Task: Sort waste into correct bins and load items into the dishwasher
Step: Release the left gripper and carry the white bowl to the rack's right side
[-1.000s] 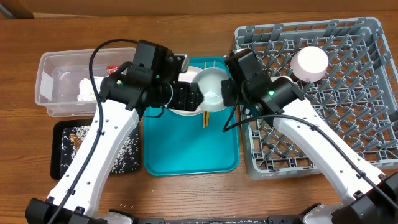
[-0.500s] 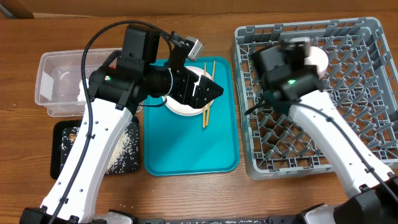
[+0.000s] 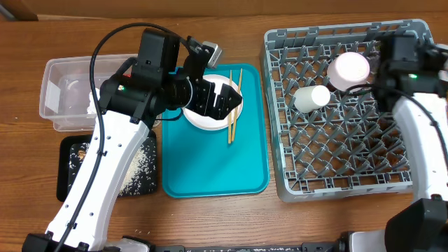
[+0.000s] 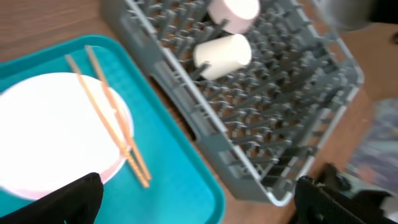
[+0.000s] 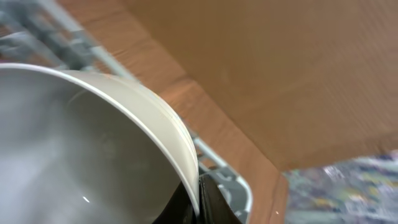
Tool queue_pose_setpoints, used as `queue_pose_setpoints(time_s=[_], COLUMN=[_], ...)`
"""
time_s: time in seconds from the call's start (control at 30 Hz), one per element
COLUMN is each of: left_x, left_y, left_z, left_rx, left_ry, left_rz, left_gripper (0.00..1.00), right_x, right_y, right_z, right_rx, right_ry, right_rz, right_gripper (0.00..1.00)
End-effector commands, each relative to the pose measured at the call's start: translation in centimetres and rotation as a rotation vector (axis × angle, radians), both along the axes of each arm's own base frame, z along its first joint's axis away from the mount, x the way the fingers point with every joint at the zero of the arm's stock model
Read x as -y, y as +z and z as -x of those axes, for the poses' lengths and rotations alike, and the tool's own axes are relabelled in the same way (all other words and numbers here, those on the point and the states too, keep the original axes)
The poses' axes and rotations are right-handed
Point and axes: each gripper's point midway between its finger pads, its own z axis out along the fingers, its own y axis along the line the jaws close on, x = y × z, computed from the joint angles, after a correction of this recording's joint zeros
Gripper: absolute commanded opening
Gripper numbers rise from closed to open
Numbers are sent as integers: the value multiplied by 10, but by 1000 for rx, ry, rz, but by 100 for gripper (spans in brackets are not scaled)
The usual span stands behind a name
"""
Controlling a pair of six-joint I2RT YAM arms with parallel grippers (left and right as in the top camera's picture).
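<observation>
**Grey bowl pinched at rack's far-right corner; L pincer wide open over plate**

**Overhead:** The grey dish rack (image 3: 336, 161) takes the R side of the table (image 3: 210, 224). A white cup (image 3: 311, 98) lies on its side in the rack's far-left part, w/ the pink bowl (image 3: 348, 70) just beyond it to the right. The teal tray (image 3: 210, 161) sits centre. The round pale plate (image 3: 199, 120) is at its far end, w/ two chopsticks (image 3: 232, 112) side by side along the plate's R edge. The clear tub (image 3: 63, 94) is far left, w/ the white napkin (image 3: 92, 105) in it, partly under the arm. The black tray (image 3: 70, 178) is near left and holds brown scraps (image 3: 85, 152) and rice crumbs (image 3: 136, 162). The L gripper (image 3: 234, 98) hovers above the plate, fingers apart, nothing btwn them. The R arm (image 3: 413, 133) reaches to the rack's far-right corner. Its fingers and load can't be made out from here.

**Left wrist:** The L gripper's two black fingertips sit at the bottom corners of the frame, spread as wide as the view, empty. The plate and side-by-side chopsticks lie below on the tray. The cup is on its side among the rack's pegs. The pink bowl is cut off by the top edge. The R side of the frame is blurred.

**Right wrist:** The R gripper (image 5: 198, 202) is pressed together on the rim of the grey bowl (image 5: 74, 137). The bowl is pale, smooth and tilted, and fills the L half of the frame. The rack's rim shows just beyond it, w/ bare wood past that. The background is blurred, and the fingers are mostly cut off at the bottom.
</observation>
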Motion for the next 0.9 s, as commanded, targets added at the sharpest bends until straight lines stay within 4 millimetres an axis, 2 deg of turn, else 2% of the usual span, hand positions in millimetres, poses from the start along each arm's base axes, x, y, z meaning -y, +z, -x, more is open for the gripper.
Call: queue_pose_setpoints(time_s=[0.0,0.1,0.27,0.4,0.5,0.87], left_x=[-17,-22,-23,-23,-23,-23], left_y=[1,-1,-1,-1,-1,-1], left_z=[-13,-16,-17,-17,-17,-17], left_rx=[66,74,76,76,76,76], left_ry=[65,86,93,93,93,93], left_rz=[-92,-116,-125,-125,-125,-125], left_gripper=[100,100,100,100,100,100], right_x=[22,30,34,34,28,11], right_y=[15,18,12,-1,-19,-49], right_z=[7,6,-3,-4,-4,2], right_rx=[-16,-77,-337,-475,-595,-666], right_ry=[-36,-10,113,163,245,357], right_rz=[56,75,112,104,52,-96], right_gripper=[4,4,4,4,4,4])
